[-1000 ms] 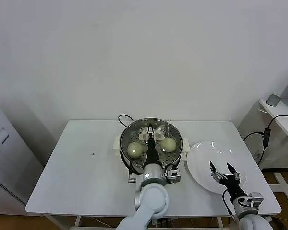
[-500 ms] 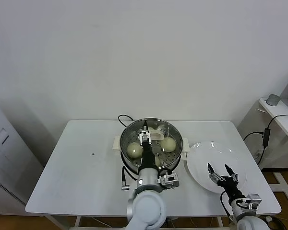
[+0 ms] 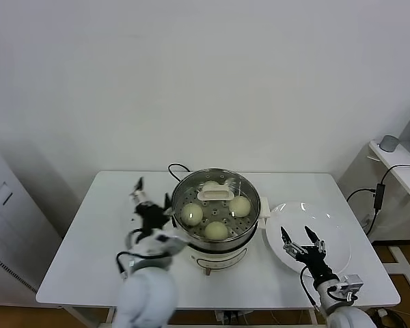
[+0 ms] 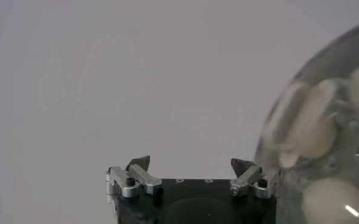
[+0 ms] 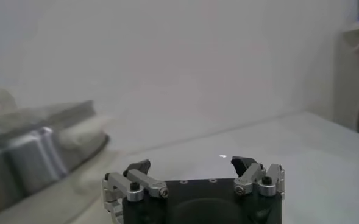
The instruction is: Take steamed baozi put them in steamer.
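Observation:
The steel steamer (image 3: 251, 217) stands on its cream base at the table's middle. Three baozi lie in it: left (image 3: 191, 214), right (image 3: 240, 206) and front (image 3: 216, 230). A fourth pale dome (image 3: 210, 185) shows at the back, partly behind a cream lid handle (image 3: 215, 195). My left gripper (image 3: 152, 197) is open and empty, just left of the steamer and above the table. Its wrist view shows the gripper (image 4: 191, 164), the steamer (image 4: 350, 55) and a baozi (image 4: 334, 201) beside it. My right gripper (image 3: 299, 239) is open and empty over the white plate (image 3: 314, 215).
A black cord (image 3: 175, 167) runs behind the steamer. The bare plate sits right of the steamer, near the table's right edge. In the right wrist view, the right gripper (image 5: 191, 164) is low over the white surface, with the steamer (image 5: 27, 149) off to one side.
My left gripper has come away from above the steamer and moved to its left. A baozi now shows at the basket's front. My right gripper drifted slightly left over the plate.

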You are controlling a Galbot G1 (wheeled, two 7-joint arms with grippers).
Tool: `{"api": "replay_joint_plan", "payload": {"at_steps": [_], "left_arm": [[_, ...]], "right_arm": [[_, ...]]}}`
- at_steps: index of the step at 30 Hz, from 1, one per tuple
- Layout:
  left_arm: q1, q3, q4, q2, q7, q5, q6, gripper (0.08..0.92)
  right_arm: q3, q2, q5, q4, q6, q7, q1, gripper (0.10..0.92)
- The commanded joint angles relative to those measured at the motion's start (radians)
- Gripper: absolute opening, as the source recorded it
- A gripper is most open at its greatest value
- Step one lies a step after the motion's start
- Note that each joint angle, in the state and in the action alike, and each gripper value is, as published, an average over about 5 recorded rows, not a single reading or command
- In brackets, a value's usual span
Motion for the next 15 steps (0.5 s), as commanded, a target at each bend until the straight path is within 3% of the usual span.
{"api": "replay_joint_plan", "payload": {"at_steps": [1,7,10,15], "left_arm": [[0.305,-0.457,-0.081,0.077,-0.061,-0.817,-0.568,0.823],[0.476,-0.467,-0.037,0.084,-0.015,-0.928,-0.605,0.823],[0.509,-0.447,-0.001,0.086,0.038,-0.924,-0.625,0.823],[0.519,-0.426,0.031,0.058,0.034,-0.903,-0.636,0.823]], "right_arm": [[-0.060,-0.021,-0.031,0.070,-0.002,0.060,-0.048,0.823],[-0.074,-0.050,-0.027,0.098,-0.005,0.104,-0.095,0.823],[-0.073,-0.044,-0.028,0.101,-0.004,0.106,-0.105,0.823],[-0.070,-0.042,-0.023,0.112,-0.005,0.108,-0.116,0.823]]}}
